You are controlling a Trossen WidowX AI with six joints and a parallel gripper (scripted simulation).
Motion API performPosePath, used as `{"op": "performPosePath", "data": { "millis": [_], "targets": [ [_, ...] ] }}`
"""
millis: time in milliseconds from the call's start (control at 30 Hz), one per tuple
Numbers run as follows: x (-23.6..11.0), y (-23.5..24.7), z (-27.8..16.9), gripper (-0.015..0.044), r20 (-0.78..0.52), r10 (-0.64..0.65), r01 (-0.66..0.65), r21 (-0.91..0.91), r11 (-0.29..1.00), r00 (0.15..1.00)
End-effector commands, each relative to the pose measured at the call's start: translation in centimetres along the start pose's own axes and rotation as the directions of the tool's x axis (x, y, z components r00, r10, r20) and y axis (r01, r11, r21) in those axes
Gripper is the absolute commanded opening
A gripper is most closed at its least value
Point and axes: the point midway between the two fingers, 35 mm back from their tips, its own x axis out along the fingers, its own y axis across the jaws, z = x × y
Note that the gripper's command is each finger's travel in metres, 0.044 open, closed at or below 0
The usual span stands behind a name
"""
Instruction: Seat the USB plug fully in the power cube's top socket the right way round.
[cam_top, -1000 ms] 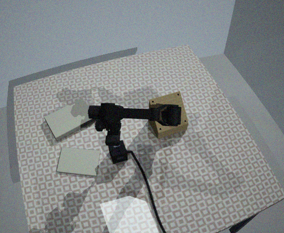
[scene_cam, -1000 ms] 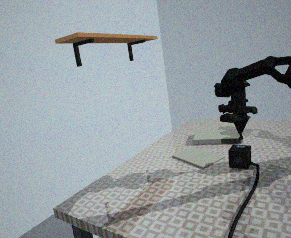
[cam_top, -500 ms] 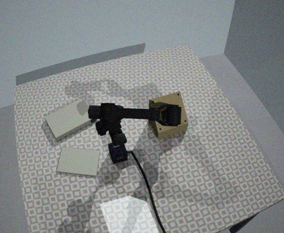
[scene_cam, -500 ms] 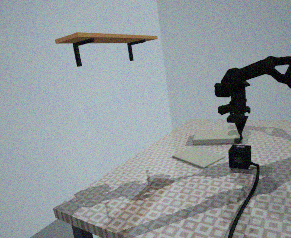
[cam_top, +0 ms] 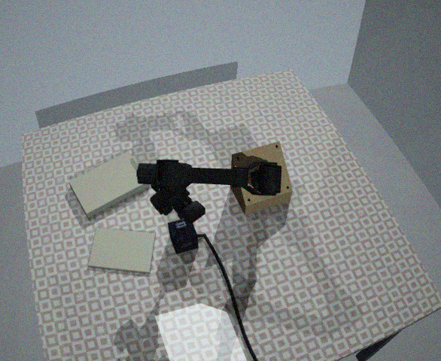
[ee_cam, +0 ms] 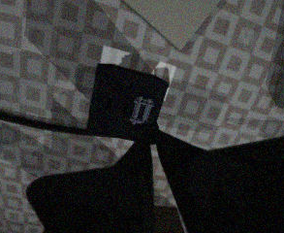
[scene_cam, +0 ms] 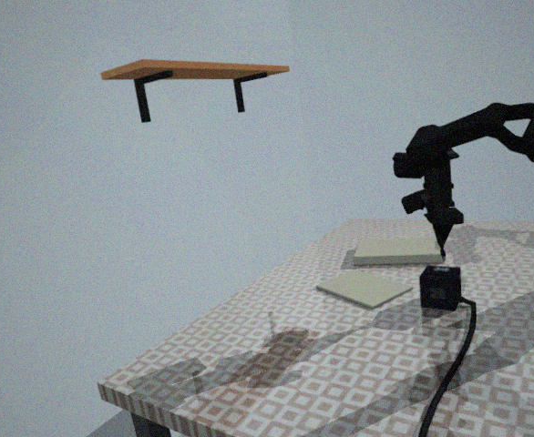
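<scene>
Panels (scene_cam: 366,288) of pale board lie to the left of your pincer (scene_cam: 442,254), flat on the checked table (scene_cam: 267,329). Your pincer hangs point-down just above the black power cube (scene_cam: 439,287), its tips nearly together and clamped on the USB plug (scene_cam: 443,256), too small to make out clearly. Right of the pincer, the cube's black cable (scene_cam: 451,367) trails away.

No readable text, brand, number or sign anywhere. Faint pale marking on the top face of the dark power cube (cam_top: 182,235), too blurred to read from above. From the wrist camera, only a small pale outline around the socket (ee_cam: 142,111) on that face; not lettering.
</scene>
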Motion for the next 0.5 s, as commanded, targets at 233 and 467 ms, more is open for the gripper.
{"op": "performPosePath", "data": {
  "millis": [233, 467],
  "targets": [
    [0.02, 0.0, -0.02, 0.0, -0.001, 0.0, 0.0, -0.283, 0.959, 1.0],
    [0.02, 0.0, -0.02, 0.0, -0.001, 0.0, -0.001, -0.453, 0.892, 1.0]
  ]
}}
